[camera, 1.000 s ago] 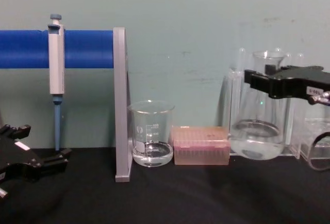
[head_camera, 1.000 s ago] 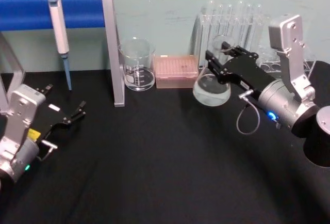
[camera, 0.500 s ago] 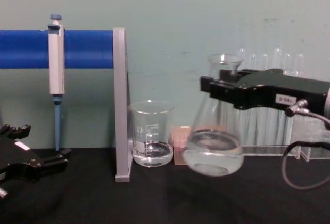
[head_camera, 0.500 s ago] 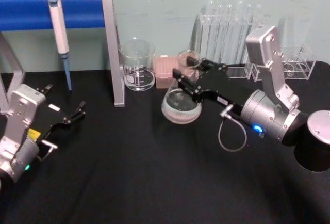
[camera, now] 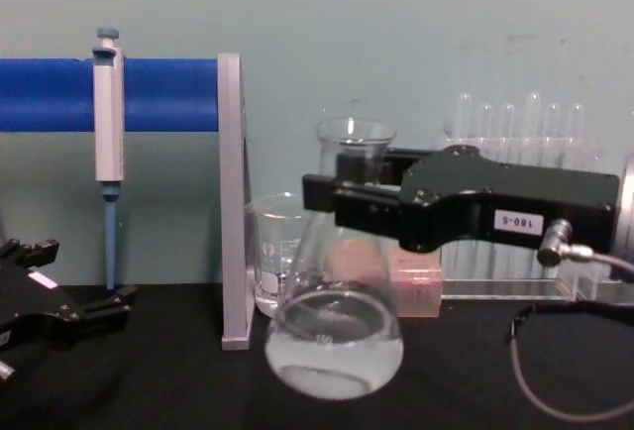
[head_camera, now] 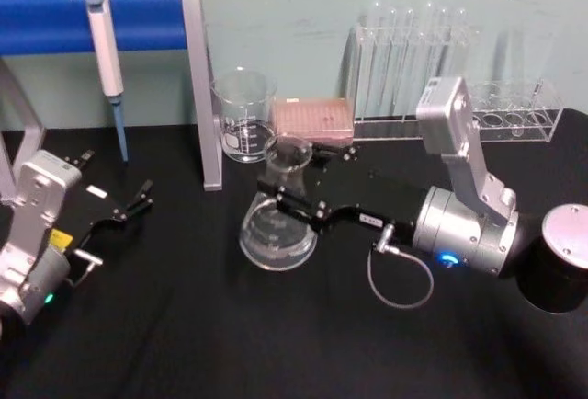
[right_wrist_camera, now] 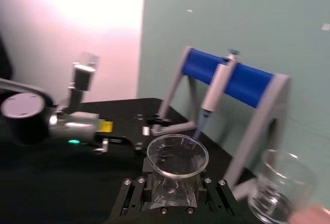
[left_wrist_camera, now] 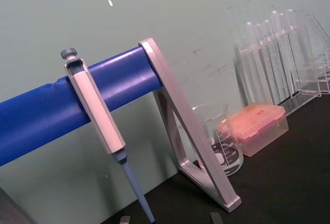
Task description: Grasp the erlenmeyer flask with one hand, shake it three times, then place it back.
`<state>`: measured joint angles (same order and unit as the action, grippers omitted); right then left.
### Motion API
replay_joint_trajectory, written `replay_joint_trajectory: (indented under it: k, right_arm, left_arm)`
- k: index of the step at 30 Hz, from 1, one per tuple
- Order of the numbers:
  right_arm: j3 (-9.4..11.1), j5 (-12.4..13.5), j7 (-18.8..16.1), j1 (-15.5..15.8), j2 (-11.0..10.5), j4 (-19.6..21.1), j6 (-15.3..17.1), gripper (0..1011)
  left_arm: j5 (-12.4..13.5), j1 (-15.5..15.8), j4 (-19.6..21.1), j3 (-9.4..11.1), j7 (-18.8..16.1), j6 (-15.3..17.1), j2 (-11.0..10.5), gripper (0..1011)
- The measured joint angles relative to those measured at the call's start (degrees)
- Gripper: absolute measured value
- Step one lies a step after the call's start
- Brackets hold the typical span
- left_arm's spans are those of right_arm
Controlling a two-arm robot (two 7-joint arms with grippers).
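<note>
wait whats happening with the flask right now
The right hand is shut on the neck of the erlenmeyer flask, holding it with some clear liquid inside, in front of the beaker on the black table. The left hand sits open at the table's left, idle.

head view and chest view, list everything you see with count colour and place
erlenmeyer flask: 1, clear glass with some clear liquid, mid table in front of the beaker, held by its neck
beaker: 1, clear glass, back, beside the stand's grey post
tip box: 1, pink, back centre
test tubes: several, clear, upright in a clear rack, back right
pipette: 1, grey with blue tip, hanging on the stand
stand: 1, blue bar on grey posts, back left
table: 1, black
right hand: 1, black, shut on the flask's neck
left hand: 1, black, open, parked at the left
</note>
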<state>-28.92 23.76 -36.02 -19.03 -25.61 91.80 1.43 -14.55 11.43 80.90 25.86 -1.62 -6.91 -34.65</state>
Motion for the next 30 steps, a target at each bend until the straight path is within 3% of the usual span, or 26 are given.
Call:
replay_joint_trajectory:
  k: [19, 26, 30]
  right_arm:
    - [-4.7, 5.1, -12.6, -1.9, -4.7, 0.3, -5.9, 458]
    - [-5.7, 6.0, -13.6, -2.6, -5.4, 0.1, -6.7, 458]
    - [-5.9, 6.2, -12.0, -2.8, -5.3, -0.4, -6.7, 458]
  left_arm:
    - [0.0, 0.0, 0.0, 0.0, 0.0, 0.0, 0.0, 1001]
    - [0.0, 0.0, 0.0, 0.0, 0.0, 0.0, 0.0, 1001]
    - [0.0, 0.0, 0.0, 0.0, 0.0, 0.0, 0.0, 1001]
